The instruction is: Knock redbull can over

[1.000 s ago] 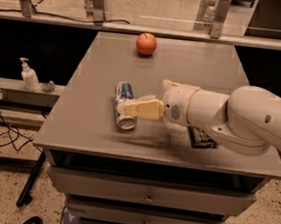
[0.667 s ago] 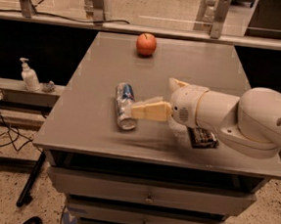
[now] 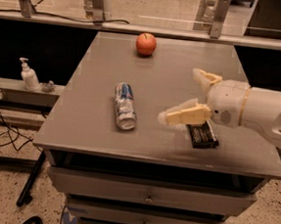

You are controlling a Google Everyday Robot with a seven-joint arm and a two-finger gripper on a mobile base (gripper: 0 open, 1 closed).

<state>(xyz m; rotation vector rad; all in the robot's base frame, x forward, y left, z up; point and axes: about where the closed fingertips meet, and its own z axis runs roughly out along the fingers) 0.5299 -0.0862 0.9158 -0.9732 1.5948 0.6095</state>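
Status: redbull can [image 3: 125, 106] is flat on its side on the tabletop [image 3: 85, 124], left of frame centre. Its long axis runs roughly up-down in the frame, with the silver end toward the bottom edge and the blue-and-silver body above it. No part of it is upright, so my read is the knock-over is done and the goal state is met.

Pincer [image 3: 181, 97] sits right of centre, over the tabletop and clear of the can, with bare surface between them. Fingers are spread wide: one is up near the white wrist, the other points left and low toward the can. Nothing is pinched. The white arm comes in from the right edge of the frame.

Other stuff:
- Apple [image 3: 146, 44] is top centre, near the far edge of the tabletop and well apart from the can.
- Black snack bar [image 3: 202, 135] lies flat at lower right, just under the lower finger. Can't tell if the finger touches it.
- Soap pump bottle [image 3: 29, 75] is on a ledge at the left edge, off the tabletop.

What's left, as I judge it: nothing on the can itself. It lies inside the tabletop edges, though a round can on its side could roll if nudged. The only remaining bit would be pulling the arm clear without bumping the can or dragging the snack bar.
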